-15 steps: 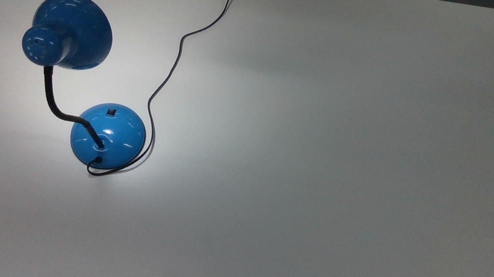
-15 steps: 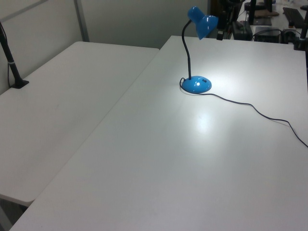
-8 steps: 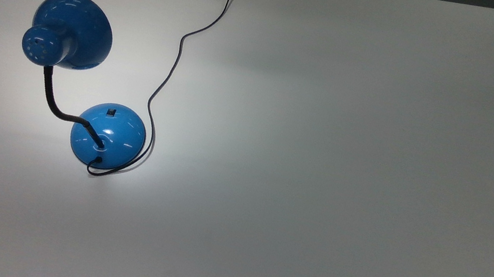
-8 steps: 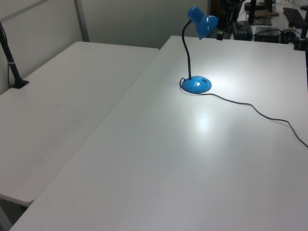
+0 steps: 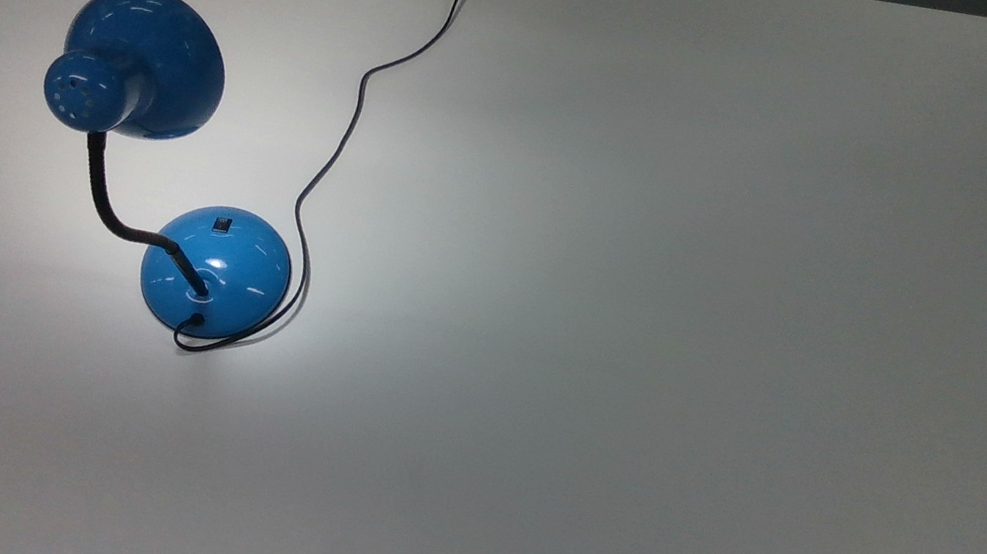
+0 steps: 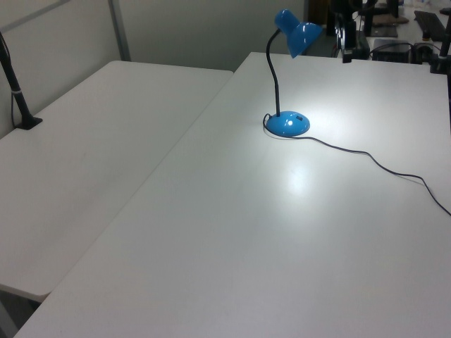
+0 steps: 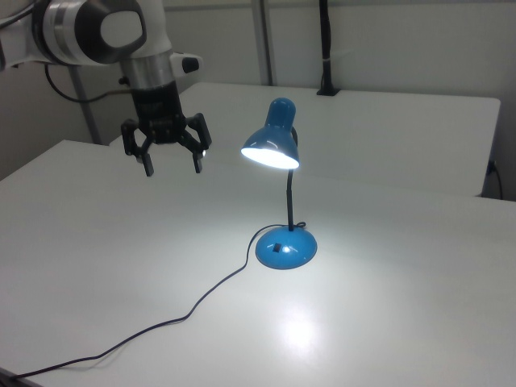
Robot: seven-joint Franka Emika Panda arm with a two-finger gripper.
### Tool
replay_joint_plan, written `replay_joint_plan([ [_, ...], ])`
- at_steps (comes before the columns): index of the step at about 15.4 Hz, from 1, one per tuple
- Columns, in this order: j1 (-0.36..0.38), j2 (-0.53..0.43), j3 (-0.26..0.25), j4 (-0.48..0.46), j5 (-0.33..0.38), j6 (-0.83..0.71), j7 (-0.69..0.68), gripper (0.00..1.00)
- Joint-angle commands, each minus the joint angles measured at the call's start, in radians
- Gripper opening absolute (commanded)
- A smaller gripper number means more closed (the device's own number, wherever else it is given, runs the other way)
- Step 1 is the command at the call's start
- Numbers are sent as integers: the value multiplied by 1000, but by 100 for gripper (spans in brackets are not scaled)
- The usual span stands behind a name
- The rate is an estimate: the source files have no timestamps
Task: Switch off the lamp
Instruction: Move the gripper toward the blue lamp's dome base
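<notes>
I see my gripper (image 7: 172, 158) hanging in the air with its two fingers spread wide and nothing held between them. The lamp (image 7: 280, 189) is on, and it throws a bright patch of light onto the white worktop (image 7: 387, 314). In the right view the lamp stands off to the right of my gripper and lower down, with a clear gap between them. The shade (image 7: 272, 146) is at about the same height as my gripper, and the round blue base (image 5: 216, 271) sits flat on the worktop well below it. On the base there is a small black switch (image 5: 223, 223), on the side that faces my gripper in the top view. The thin black cord (image 5: 348, 124) curls around the base and then runs across the worktop, passing under the place where my gripper hangs. I think the job has not started yet, because the light is on and nothing touches the switch. A few things could go wrong from here. The shade sticks out between my gripper and the base, so if I go straight across I could bump it and tip the lamp over. The switch is tiny, so a spread finger could miss it and just slide on the shiny dome. If I push too hard, the light base might scoot away. I could also snag the cord and drag the lamp.
</notes>
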Motion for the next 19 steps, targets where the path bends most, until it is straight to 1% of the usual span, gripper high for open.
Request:
replay_joint_plan([
  [1, -13, -8, -6, -44, -76, -28, -116, 92],
  [3, -38, -8, -12, -96, -78, 47, -129, 67],
  [4, -41, -10, -30, -125, -72, 90, -133, 54],
  [5, -41, -13, -47, -157, -66, 119, -139, 22],
  [6, -44, -16, -51, -196, -66, 153, -139, 1],
  [7, -53, -18, -54, -232, -64, 212, -130, 0],
  [9, -64, -33, -55, -344, -62, 369, -110, 0],
  [12, -64, -51, -55, -533, -62, 694, -25, 0],
  [13, -64, -47, -55, -574, -64, 777, -3, 0],
  [15, -62, -24, -55, -607, -64, 903, 61, 0],
  [17, -61, 14, -55, -607, -64, 1013, 182, 0],
  [19, -64, 59, -55, -607, -64, 1146, 265, 0],
])
